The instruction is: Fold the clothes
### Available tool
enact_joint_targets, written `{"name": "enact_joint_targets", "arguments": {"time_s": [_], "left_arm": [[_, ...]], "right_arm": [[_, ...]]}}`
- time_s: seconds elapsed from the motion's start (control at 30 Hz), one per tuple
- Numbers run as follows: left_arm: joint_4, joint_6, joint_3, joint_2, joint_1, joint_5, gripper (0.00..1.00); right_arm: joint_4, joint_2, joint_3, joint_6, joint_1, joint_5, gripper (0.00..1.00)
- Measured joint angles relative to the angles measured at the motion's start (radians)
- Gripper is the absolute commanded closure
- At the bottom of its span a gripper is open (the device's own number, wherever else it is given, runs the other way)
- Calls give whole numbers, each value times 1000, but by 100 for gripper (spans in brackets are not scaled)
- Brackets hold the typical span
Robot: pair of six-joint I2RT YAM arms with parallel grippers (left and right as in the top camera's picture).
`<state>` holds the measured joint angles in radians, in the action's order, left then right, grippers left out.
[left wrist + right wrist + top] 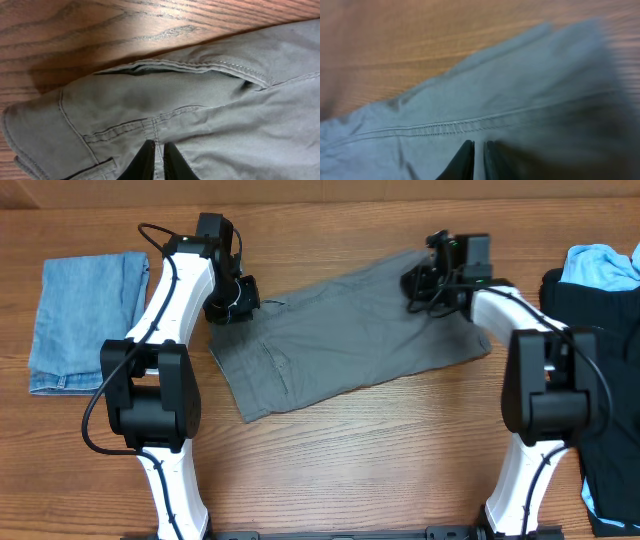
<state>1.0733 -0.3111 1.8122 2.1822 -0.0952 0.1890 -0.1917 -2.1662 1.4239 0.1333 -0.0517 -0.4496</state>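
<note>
The clothes, a pair of grey shorts (350, 335), lie spread and slanted across the middle of the table. My left gripper (232, 300) is at their upper left corner, by the waistband and pocket. In the left wrist view its fingertips (159, 150) are shut, empty, above the shorts (210, 100). My right gripper (420, 280) sits at the upper right edge of the cloth. The right wrist view is blurred; the gripper (479, 150) there is closed to a thin slit with nothing in it.
A folded blue denim garment (85, 320) lies at the far left. A black garment (600, 380) with a light blue one (605, 268) on top fills the right edge. Bare wood table (350, 450) runs along the front.
</note>
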Motion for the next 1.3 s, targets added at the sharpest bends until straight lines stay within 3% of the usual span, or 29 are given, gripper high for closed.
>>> {"name": "enact_joint_targets", "arguments": {"time_s": [0.37, 0.53, 0.7, 0.77, 0.8, 0.87, 0.93, 1.17, 1.3], "left_arm": [[-67, 0, -88, 0, 0, -51, 87], [-81, 4, -141, 11, 5, -67, 80], [0, 8, -77, 14, 39, -71, 76], [62, 8, 4, 14, 61, -71, 65], [102, 3, 49, 14, 71, -71, 42], [174, -6, 123, 13, 84, -74, 11], [238, -34, 173, 11, 95, -74, 0], [292, -76, 115, 11, 104, -47, 0], [296, -80, 40, 11, 108, -33, 0]], "right_arm": [[56, -22, 2, 0, -5, 198, 74], [-88, -22, 90, 5, 26, 221, 62], [-268, -1, 248, 7, 62, 230, 48], [-352, 37, 298, 3, 80, 230, 34], [-381, 56, 313, 4, 88, 231, 32], [-447, 109, 336, 5, 109, 230, 30], [-515, 163, 348, 6, 135, 232, 29], [-774, 199, 363, -65, 224, 215, 25], [-826, 195, 362, -135, 235, 207, 24]]}}
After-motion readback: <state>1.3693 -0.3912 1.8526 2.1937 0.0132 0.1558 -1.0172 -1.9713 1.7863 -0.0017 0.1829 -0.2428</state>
